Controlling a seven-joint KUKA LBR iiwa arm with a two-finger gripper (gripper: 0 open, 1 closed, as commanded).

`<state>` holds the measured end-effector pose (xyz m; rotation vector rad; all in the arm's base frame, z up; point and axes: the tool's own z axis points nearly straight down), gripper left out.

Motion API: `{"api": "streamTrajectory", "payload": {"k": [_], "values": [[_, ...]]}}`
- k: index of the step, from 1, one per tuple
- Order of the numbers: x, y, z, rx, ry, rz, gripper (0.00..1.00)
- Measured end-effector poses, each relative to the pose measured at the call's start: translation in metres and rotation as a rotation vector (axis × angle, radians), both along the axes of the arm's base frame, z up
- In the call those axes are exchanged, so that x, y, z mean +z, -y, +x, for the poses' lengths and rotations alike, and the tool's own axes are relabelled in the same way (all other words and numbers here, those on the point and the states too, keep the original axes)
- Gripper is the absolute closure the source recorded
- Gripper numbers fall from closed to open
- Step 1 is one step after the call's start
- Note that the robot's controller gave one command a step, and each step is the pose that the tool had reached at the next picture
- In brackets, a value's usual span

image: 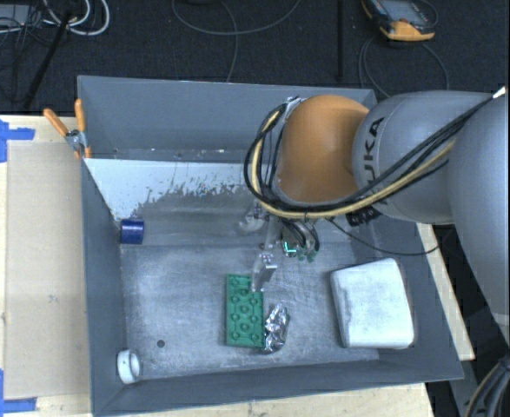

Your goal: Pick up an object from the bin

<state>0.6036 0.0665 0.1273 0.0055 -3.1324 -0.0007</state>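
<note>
A flat green studded building plate (243,312) lies in the middle of the bin floor, towards the front. A crumpled piece of silver foil (275,327) rests against its lower right corner. My gripper (264,272) hangs just above the plate's far end, its metal tip almost at the plate's top edge. Nothing shows between its fingers.
A white rectangular foam block (373,304) lies at the right of the bin floor. A small blue cylinder (132,231) sits by the left wall, and a white cap-like piece (128,366) in the front left corner. The arm with its orange cover and cables overhangs the bin's right rear.
</note>
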Motion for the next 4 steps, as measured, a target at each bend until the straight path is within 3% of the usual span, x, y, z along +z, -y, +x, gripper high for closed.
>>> {"api": "streamTrajectory", "payload": {"k": [1, 2, 3, 4], "values": [[-0.050, 0.006, -0.044, 0.081, 0.026, 0.004, 0.00], [-0.048, 0.006, -0.043, 0.080, 0.028, 0.004, 1.00], [0.057, 0.021, -0.017, 0.084, 0.019, 0.000, 1.00], [0.161, 0.004, -0.018, 0.526, 0.015, 0.002, 1.00]]}}
